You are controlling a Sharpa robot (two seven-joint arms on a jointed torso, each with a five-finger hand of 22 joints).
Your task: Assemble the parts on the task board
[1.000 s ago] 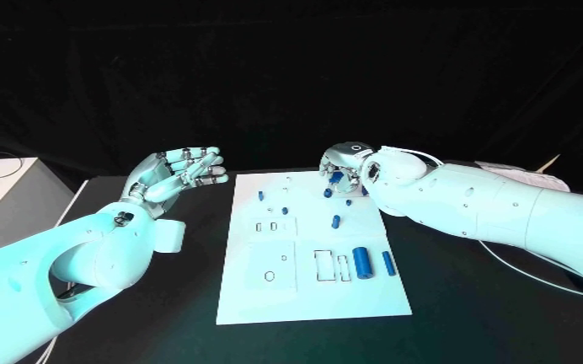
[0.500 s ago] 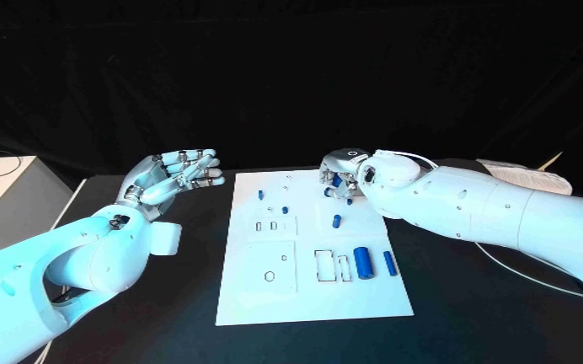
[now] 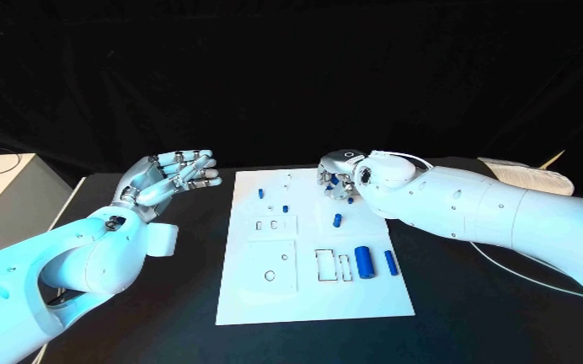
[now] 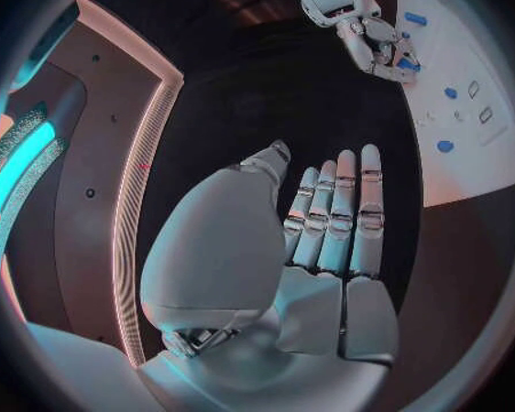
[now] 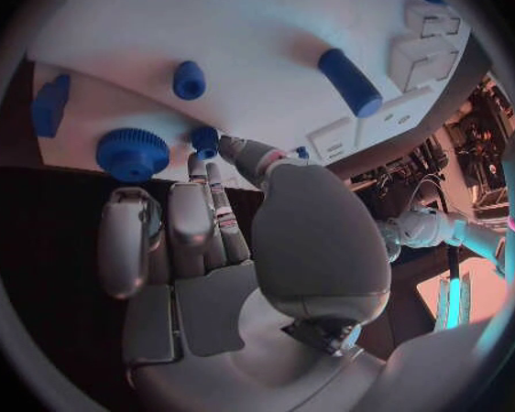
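The white task board (image 3: 304,297) lies in the middle of the black table. Blue parts rest on it: a thick cylinder (image 3: 362,256), a thinner one (image 3: 390,262) and small pegs (image 3: 337,220) (image 3: 285,209). My right hand (image 3: 341,175) hovers low over the board's far right corner. In the right wrist view its thumb and fingertips (image 5: 212,160) close on a small blue peg (image 5: 203,139), beside a blue gear (image 5: 132,153). My left hand (image 3: 170,174) floats left of the board, palm sideways, fingers together and holding nothing.
Empty slots (image 3: 326,264) and a ring outline (image 3: 270,276) mark the board's near half. A white box (image 3: 15,183) stands at the table's left edge. Papers (image 3: 528,174) and a cable (image 3: 522,267) lie to the right.
My left hand has drifted a little to the left. The right hand has stayed over the board's far right corner, shifting only slightly.
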